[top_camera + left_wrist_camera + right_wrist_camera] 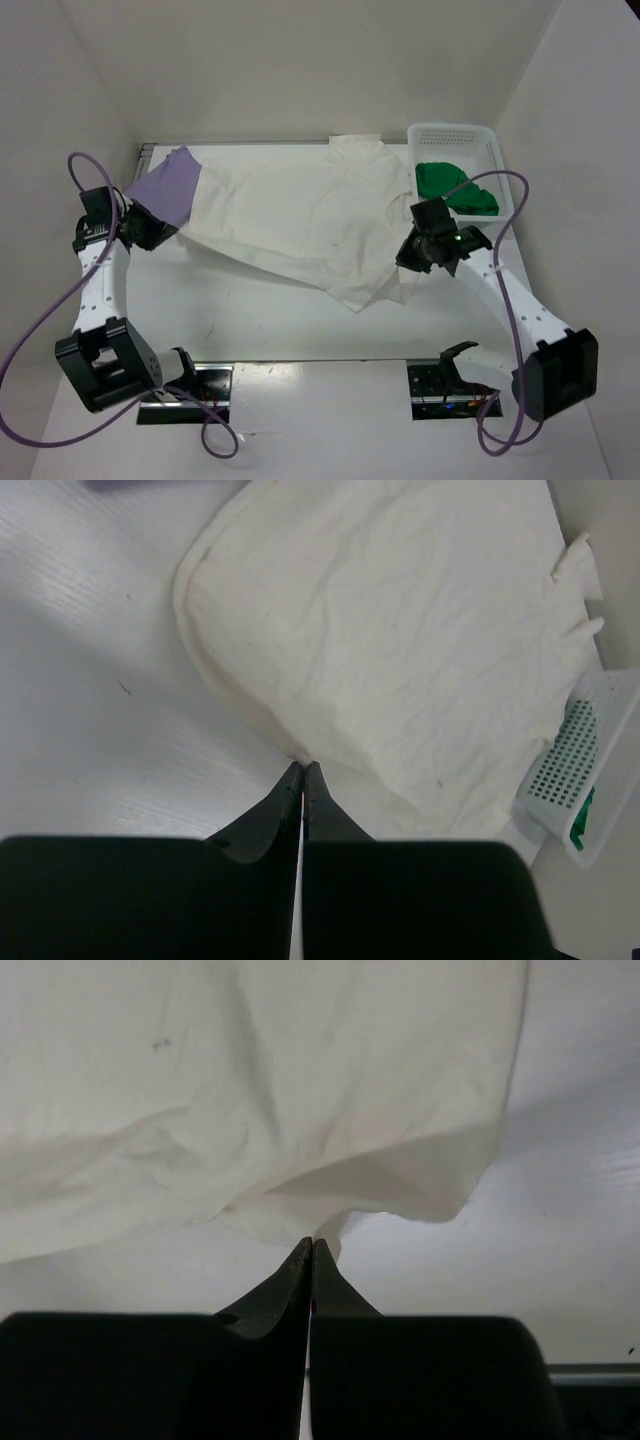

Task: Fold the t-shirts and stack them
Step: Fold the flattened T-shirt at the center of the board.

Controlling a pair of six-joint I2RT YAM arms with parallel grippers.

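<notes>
A white t-shirt [300, 220] lies spread and rumpled across the middle of the table. My left gripper [174, 234] is shut on its left edge, and the left wrist view shows the closed tips [302, 767] pinching the hem of the white t-shirt [400, 630]. On the right edge my right gripper [406, 262] is shut too. Its closed tips [312, 1243] hold a raised fold of the white t-shirt [250, 1080]. A lavender t-shirt [170, 188] lies at the back left, partly under the white one. The green t-shirt [455, 187] sits bunched in the basket.
A white perforated basket [450, 131] stands at the back right corner, also seen in the left wrist view as a basket [570, 770]. Walls close in the table on three sides. Purple cables loop beside both arms. Black mounts [190, 385] sit at the near edge.
</notes>
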